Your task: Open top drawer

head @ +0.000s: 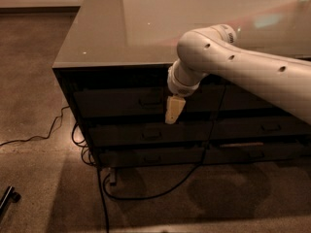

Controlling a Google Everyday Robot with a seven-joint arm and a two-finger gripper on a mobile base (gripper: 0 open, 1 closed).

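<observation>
The top drawer (112, 101) is a wide dark grey front just under the counter top, closed, with a small rectangular pull (150, 101) at its centre. My gripper (172, 113) hangs from the white arm (233, 62), pointing down in front of the drawer. It sits just right of the pull, with its cream tip level with the drawer's lower edge. It holds nothing that I can see.
Two slimmer drawer fronts (146, 132) lie below the top one, and more drawers (262, 125) stand to the right. The glossy counter top (146, 23) is above. Black cables (102, 178) run over the concrete floor at the cabinet's base. A dark bar (7, 198) lies bottom left.
</observation>
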